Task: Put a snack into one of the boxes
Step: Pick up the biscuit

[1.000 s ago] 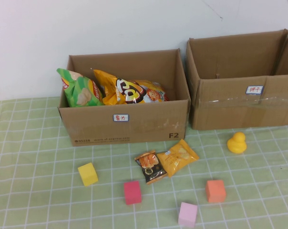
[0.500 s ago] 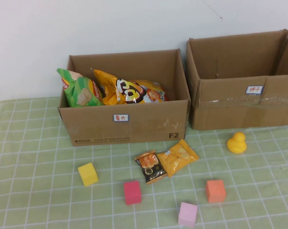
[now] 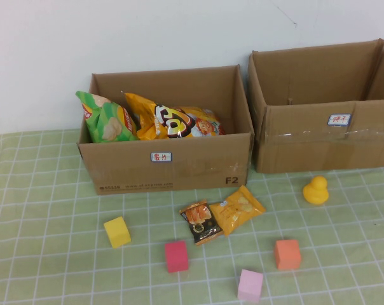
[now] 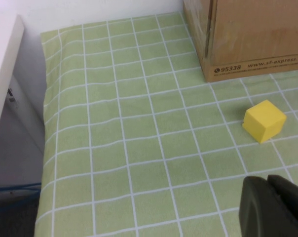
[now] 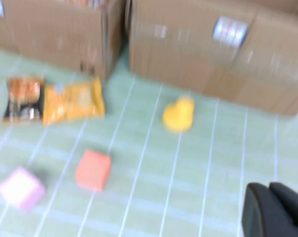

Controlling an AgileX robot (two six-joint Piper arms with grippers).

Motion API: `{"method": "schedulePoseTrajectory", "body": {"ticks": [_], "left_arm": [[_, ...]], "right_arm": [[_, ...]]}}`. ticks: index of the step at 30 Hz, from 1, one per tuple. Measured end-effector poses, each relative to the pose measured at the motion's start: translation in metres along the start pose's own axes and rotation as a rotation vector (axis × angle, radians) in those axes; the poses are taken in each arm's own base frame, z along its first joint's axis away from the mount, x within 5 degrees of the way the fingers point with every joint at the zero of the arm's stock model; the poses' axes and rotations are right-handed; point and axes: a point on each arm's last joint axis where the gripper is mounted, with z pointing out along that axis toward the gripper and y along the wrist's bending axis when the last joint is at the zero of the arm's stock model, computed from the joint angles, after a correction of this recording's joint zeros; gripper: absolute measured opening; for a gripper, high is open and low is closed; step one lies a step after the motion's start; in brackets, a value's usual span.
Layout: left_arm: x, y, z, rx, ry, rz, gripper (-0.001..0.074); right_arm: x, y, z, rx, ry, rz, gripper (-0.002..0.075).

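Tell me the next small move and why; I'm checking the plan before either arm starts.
Probably bring the left gripper, jaws shut, in over the table from the left and open it. The snack packets lie flat on the cloth before the left box. The left gripper, still shut, is held high, well away from the yellow cube.

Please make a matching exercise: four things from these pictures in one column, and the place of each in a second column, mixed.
Things:
1. green chip bag
2. toy duck
3. orange snack packet
4. pink cube

Places:
A. on the cloth, in front of the right box
B. nearest the robot's edge
C. inside the left box
D. on the cloth, beside a dark packet

Pairs: 1-C, 2-A, 3-D, 4-B
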Motion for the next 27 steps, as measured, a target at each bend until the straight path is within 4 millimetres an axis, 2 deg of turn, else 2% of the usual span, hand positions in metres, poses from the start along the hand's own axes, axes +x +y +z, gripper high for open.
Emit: {"method": "schedulePoseTrajectory", "body": {"ticks": [4,8,13,17,22,27], "left_arm": [[0.0,-0.002,0.001,0.027,0.006,-0.049,-0.0002],[-0.002,-0.007,0.006,0.074,0.013,-0.148,-0.0002],[-0.009,-0.016,0.015,0.183,0.014,-0.365,-0.0002],[-0.02,-0.026,0.026,0.292,0.028,-0.361,-0.0002],[-0.047,-0.032,0.039,0.368,0.04,-0.262,-0.0002],[-0.078,-0.037,0.067,0.421,0.153,-0.17,-0.0002]], "right_arm": [[0.023,0.0,0.001,0.015,0.058,-0.028,-0.0001],[0.026,-0.004,-0.004,0.047,0.059,-0.081,-0.0001],[0.028,-0.005,-0.004,0.061,0.075,-0.1,-0.0001],[0.028,-0.005,-0.004,0.062,0.084,-0.1,-0.0001],[0.028,-0.005,-0.004,0.057,0.08,-0.094,-0.0001],[0.025,-0.004,-0.003,0.051,0.043,-0.095,-0.0002]]}}
